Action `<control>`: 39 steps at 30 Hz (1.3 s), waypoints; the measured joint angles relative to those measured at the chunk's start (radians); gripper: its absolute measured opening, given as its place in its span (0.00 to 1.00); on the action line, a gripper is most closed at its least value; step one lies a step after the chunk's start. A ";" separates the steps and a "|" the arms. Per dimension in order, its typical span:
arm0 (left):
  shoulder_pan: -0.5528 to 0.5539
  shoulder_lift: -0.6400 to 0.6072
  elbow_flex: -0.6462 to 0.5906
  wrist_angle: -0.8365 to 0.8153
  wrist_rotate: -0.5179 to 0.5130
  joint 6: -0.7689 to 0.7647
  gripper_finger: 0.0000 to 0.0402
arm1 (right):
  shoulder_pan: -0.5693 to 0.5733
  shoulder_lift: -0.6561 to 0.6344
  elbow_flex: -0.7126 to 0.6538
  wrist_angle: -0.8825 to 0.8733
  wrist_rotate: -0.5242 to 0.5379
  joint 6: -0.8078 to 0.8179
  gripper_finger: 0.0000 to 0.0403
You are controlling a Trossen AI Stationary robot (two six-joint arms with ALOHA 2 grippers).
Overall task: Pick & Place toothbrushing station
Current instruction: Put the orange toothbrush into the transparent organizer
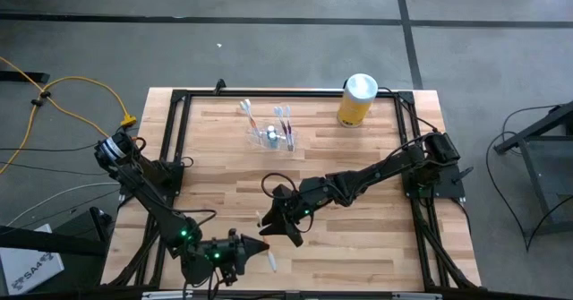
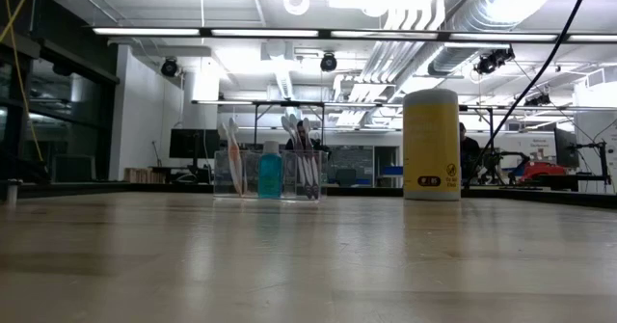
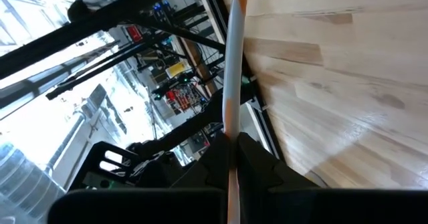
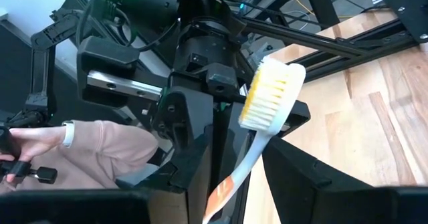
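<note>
The toothbrushing station [image 1: 273, 132] is a small clear holder standing on the table at the far middle, with several toothbrushes and a blue bottle in it; it also shows in the low view [image 2: 270, 174]. My left gripper [image 1: 253, 250] is near the table's near edge, shut on a white-and-orange toothbrush [image 3: 231, 83]. My right gripper [image 1: 271, 221] is just beyond it, part open around the same toothbrush [image 4: 257, 137], with white and yellow bristles. In the right wrist view the left gripper [image 4: 200, 63] shows close behind that brush. My left gripper pinches the toothbrush's handle [image 3: 231, 134] between its two fingers. The handle runs out past the fingertips at a steep angle to the fingers, toward the table's near side. The brush is lifted clear of the table. My right gripper has the toothbrush's handle at its orange part [image 4: 227, 184] between its two fingers. The brush sticks out past the fingertips, its bristle head [image 4: 271, 93] at the free end, toward the table's far side. It is clear of the table.
A yellow canister with a white lid [image 1: 356, 100] stands at the table's far right, right of the station. A black frame [image 1: 179, 121] runs round the table top. A person's hand and pink sleeve [image 4: 80, 150] show beyond the table's near edge.
</note>
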 joint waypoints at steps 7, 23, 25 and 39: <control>0.008 0.000 0.000 0.004 0.005 0.002 0.01 | 0.000 0.000 0.000 -0.001 0.002 -0.004 0.32; 0.007 0.001 0.000 0.001 0.027 0.007 0.01 | -0.002 0.000 0.000 -0.002 -0.004 -0.024 0.04; 0.007 0.002 0.000 0.001 0.028 0.008 0.01 | -0.005 0.000 0.000 -0.001 -0.015 -0.027 0.03; 0.005 0.002 0.000 0.026 0.047 -0.020 0.13 | -0.007 -0.002 0.000 -0.002 -0.055 -0.030 0.02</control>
